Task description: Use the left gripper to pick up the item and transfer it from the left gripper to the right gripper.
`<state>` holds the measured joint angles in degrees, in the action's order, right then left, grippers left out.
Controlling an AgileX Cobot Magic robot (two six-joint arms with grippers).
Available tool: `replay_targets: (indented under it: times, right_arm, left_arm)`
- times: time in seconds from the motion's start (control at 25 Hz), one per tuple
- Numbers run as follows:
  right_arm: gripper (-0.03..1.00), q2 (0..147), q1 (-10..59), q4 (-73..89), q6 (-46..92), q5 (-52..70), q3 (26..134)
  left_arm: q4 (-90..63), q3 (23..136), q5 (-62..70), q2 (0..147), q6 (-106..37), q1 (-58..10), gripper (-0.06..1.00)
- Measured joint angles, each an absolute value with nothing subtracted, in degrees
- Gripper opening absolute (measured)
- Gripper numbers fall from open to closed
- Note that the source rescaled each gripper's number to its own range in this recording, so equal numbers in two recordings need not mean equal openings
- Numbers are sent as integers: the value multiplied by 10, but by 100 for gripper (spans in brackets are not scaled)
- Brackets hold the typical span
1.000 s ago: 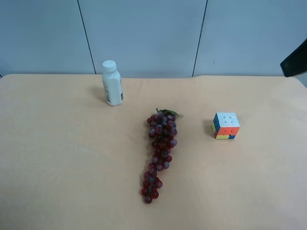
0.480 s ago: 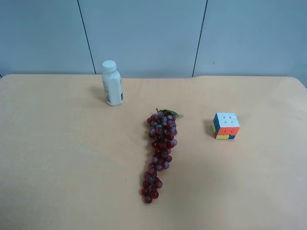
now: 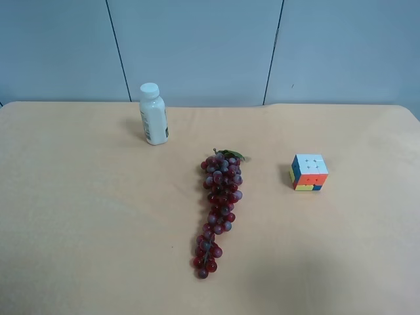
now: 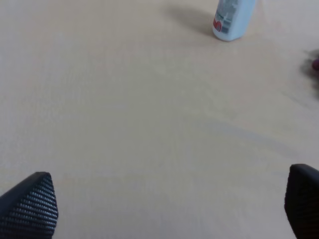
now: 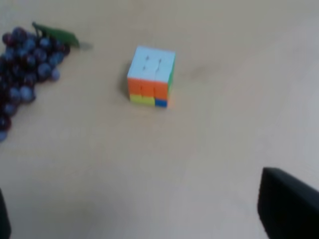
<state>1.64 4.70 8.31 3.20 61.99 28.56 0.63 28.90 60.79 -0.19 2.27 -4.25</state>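
The puzzle cube (image 3: 309, 172) stands on the tan table (image 3: 92, 216), right of the grape bunch, white face up, with orange, yellow and blue squares on its side. It also shows in the right wrist view (image 5: 150, 77), well ahead of my right gripper (image 5: 144, 219), which is open and empty with only its fingertips (image 5: 289, 204) at the frame edges. My left gripper (image 4: 167, 209) is open and empty over bare table, its fingertips (image 4: 30, 206) far apart. The cube is out of the left wrist view. Neither arm shows in the exterior high view.
A purple grape bunch (image 3: 218, 210) lies at the table's middle and shows in the right wrist view (image 5: 25, 64). A white bottle (image 3: 153, 114) stands upright at the back left and shows in the left wrist view (image 4: 232, 20). Blue-grey wall panels stand behind the table.
A dark arm part at the exterior high view's right edge one second ago has left the view. The cube, grapes and bottle have not moved.
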Motion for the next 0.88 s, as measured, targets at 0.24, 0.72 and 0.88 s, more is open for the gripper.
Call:
replay_targets:
  times: [0.24,0.72,0.88]
  right_arm:
    - [98,-2,47,83,32,614,283]
    - [98,-2,47,83,31,612,283]
    - [98,-2,47,83,28,612,283]
  left_arm:
    - [6,289,608,-2,22,-42,81]
    - [6,289,608,-2,23,-42,81]
    - [6,289,608,-2,23,-42,81]
